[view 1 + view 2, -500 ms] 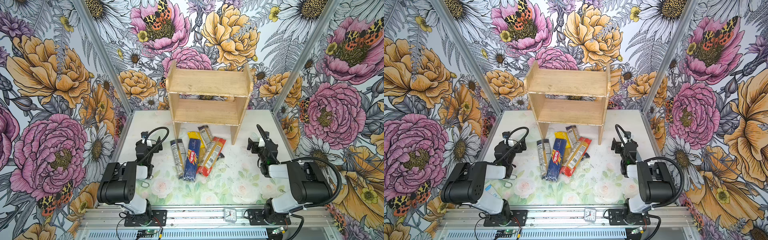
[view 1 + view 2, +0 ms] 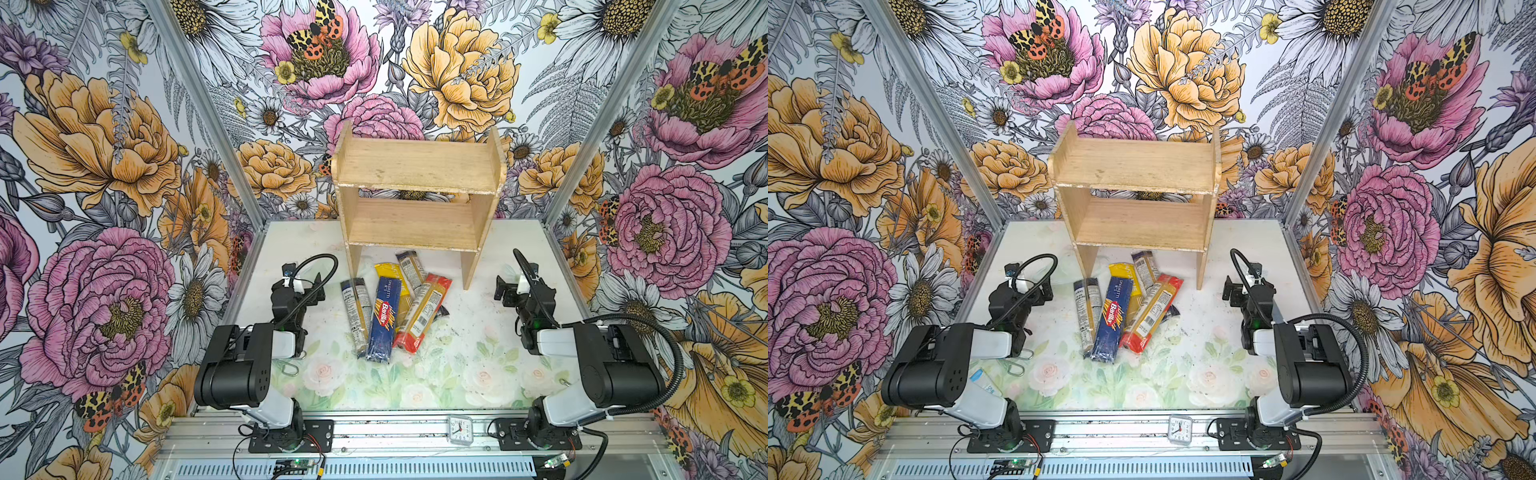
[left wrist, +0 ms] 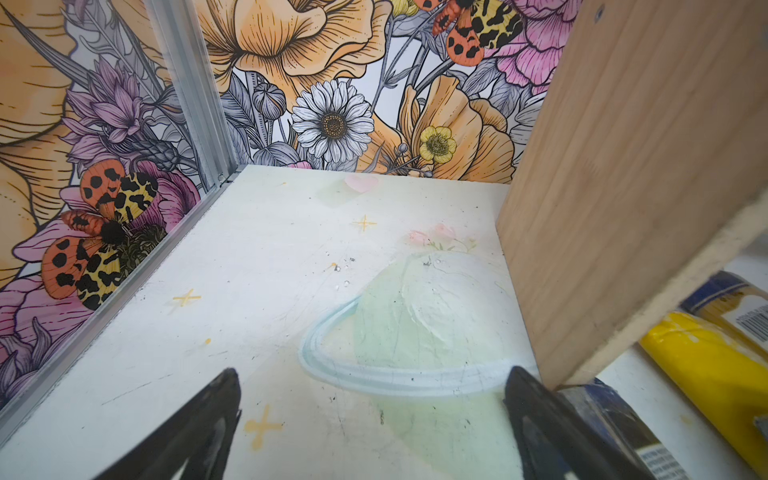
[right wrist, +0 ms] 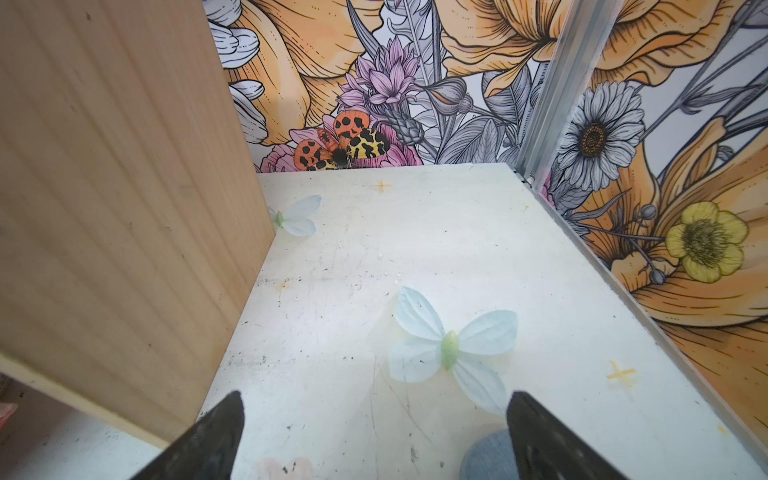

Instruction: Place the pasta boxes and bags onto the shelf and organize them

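Nothing has visibly moved since half a second ago; packs, shelf and both arms sit as they did.

All five packs lie on the table (image 2: 478, 332) in a loose fan before the shelf (image 2: 415, 166), their far ends between its legs. The Barilla box (image 2: 384, 320) is in the middle; one grey-labelled bag (image 2: 355, 307) lies along its left side, touching; the yellow-ended bag (image 2: 388, 270) pokes out from under the box's far end; the second grey-labelled bag (image 2: 409, 268) reaches furthest under the shelf; the red-ended bag (image 2: 424, 316) lies slanted on the right, over its neighbours.

The left gripper (image 3: 372, 378) sits low, left of the pile and apart from it; its fingers (image 3: 208, 415) are spread wide over bare table, holding nothing; in the left wrist view one finger shows just beside the shelf's leg, but contact cannot be told.

The right gripper (image 4: 374, 399) sits right of the shelf's other leg; its fingers (image 4: 540, 436) are likewise spread wide and empty; a grey-blue thing (image 4: 486, 455) lies by one finger, whether touching I cannot tell.

A clock (image 2: 459, 430) stands on the front rail; a white-blue packet (image 2: 986, 384) shows under the left arm.
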Controlling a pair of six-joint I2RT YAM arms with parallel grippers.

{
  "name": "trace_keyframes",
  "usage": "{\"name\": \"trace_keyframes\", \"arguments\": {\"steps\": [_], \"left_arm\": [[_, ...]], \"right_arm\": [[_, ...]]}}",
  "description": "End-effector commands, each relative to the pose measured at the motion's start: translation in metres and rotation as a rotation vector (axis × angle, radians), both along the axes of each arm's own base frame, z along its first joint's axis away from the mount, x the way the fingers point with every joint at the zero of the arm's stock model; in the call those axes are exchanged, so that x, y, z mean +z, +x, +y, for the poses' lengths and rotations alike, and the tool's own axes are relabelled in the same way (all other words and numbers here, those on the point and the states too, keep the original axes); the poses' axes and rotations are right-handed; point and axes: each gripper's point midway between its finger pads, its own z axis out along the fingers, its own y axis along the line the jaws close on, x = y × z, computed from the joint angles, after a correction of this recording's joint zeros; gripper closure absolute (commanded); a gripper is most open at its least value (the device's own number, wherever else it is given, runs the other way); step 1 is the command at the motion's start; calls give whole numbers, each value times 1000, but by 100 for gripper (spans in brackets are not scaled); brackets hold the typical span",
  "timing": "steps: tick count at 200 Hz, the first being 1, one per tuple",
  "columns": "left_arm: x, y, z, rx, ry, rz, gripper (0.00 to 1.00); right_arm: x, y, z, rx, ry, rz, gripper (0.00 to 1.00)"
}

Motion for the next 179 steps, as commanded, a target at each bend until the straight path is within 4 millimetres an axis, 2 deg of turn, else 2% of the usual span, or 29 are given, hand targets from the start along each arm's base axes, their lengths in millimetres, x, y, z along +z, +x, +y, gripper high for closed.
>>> {"name": "trace_keyframes", "arguments": {"steps": [1, 72, 95, 136, 156, 179], "left_arm": [[4, 2, -4, -16, -8, -13, 1], [7, -3, -10, -32, 13, -41, 1], [8, -4, -6, -3, 13, -46, 1], [27, -16, 0, 36, 12, -98, 1], [38, -17, -7, 11, 33, -88, 1], [56, -21, -24, -47, 49, -60, 1]], "right_arm": [[7, 4, 0, -7, -16, -26, 0], [9, 0, 5, -15, -60, -43, 2], [9, 0, 4, -23, -63, -43, 2], [9, 2, -3, -72, -64, -33, 1], [21, -1, -3, -82, -71, -50, 1], [42, -9, -9, -119, -71, -70, 1]]}}
